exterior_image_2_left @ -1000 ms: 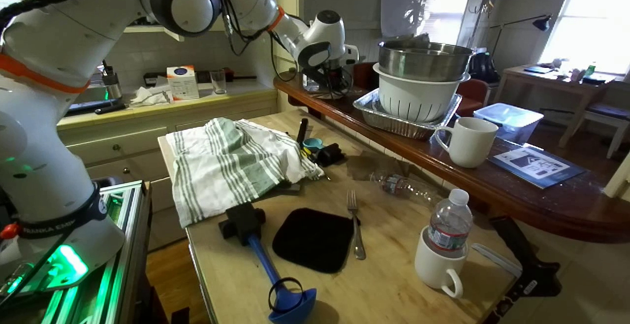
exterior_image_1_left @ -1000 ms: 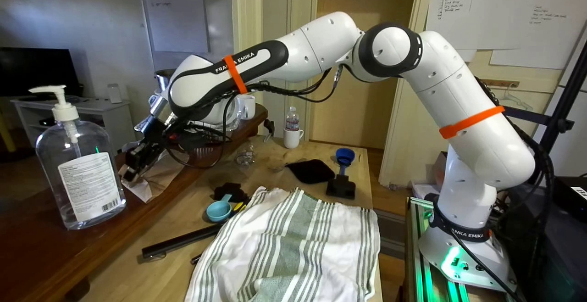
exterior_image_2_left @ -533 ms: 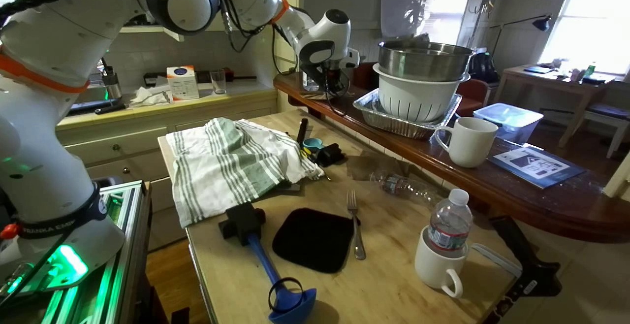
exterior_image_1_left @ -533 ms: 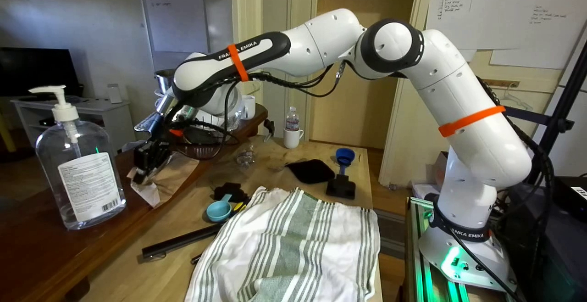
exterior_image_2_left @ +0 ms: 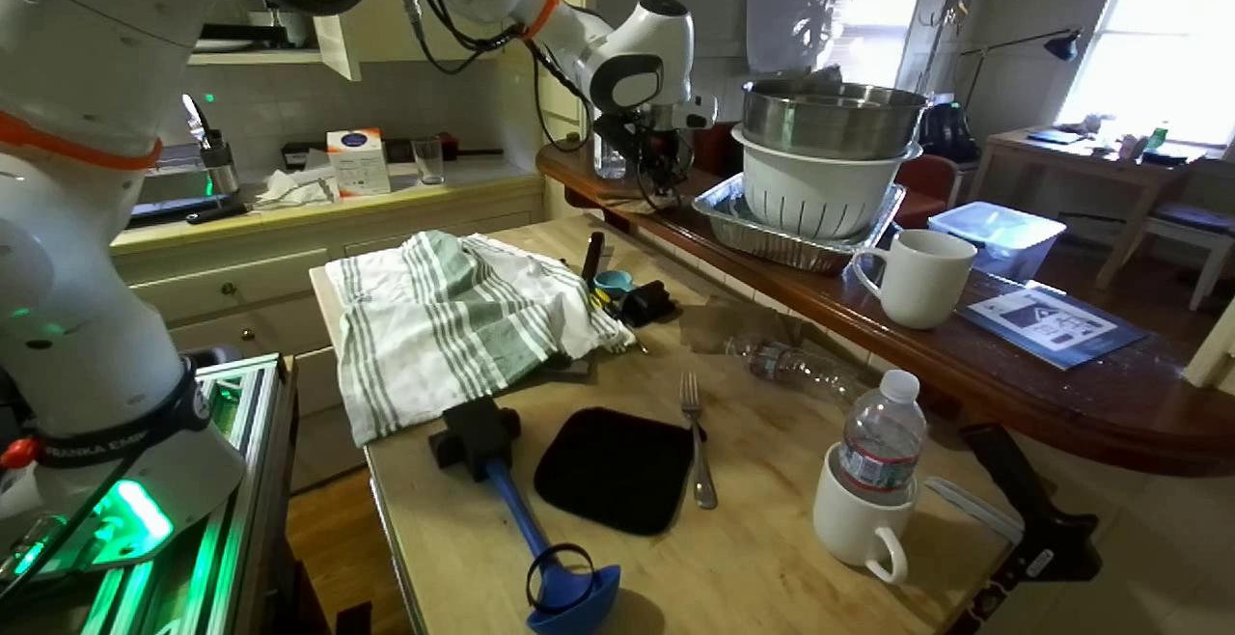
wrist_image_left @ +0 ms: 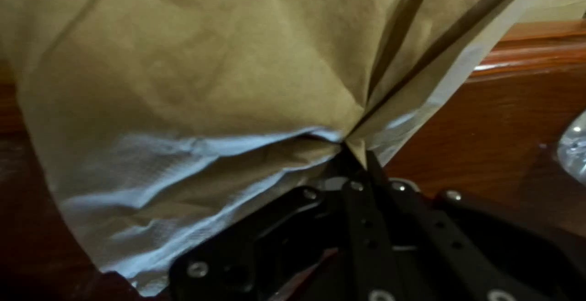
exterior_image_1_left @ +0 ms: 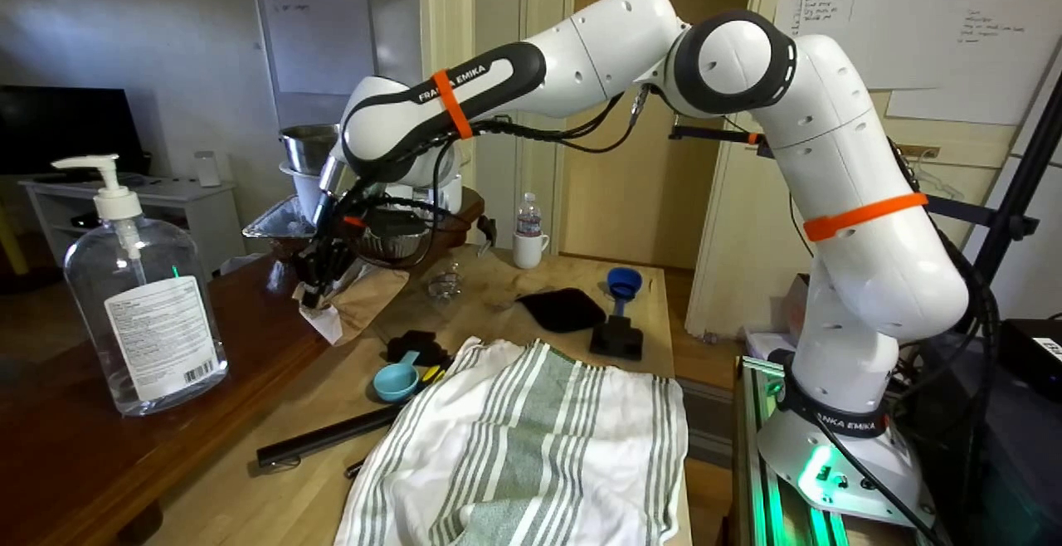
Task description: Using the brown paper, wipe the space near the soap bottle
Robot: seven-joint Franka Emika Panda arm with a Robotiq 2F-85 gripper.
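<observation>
The brown paper (exterior_image_1_left: 369, 293) is creased, with a pale underside. It lies on and over the edge of the dark wooden ledge (exterior_image_1_left: 249, 347). My gripper (exterior_image_1_left: 314, 293) is shut on one part of the paper, low at the ledge. The wrist view shows the paper (wrist_image_left: 219, 72) pinched and folded between the fingertips (wrist_image_left: 359, 157). The clear soap bottle (exterior_image_1_left: 153, 322) with a white pump stands upright on the ledge, apart from the gripper and paper. It also shows partly behind the arm in an exterior view (exterior_image_2_left: 608, 160). A clear rounded edge at the wrist view's right looks like the bottle.
A foil tray (exterior_image_2_left: 801, 254) holding a white colander (exterior_image_2_left: 815, 196) and metal bowl (exterior_image_2_left: 835, 128) stands on the ledge near the gripper. A white mug (exterior_image_2_left: 917, 278) stands beyond it. The lower table holds a striped towel (exterior_image_1_left: 531, 446) and a light-blue cup (exterior_image_1_left: 396, 382).
My gripper has moved along the ledge, away from the soap bottle and towards the foil tray, dragging the brown paper with it. The bottle has not moved.
</observation>
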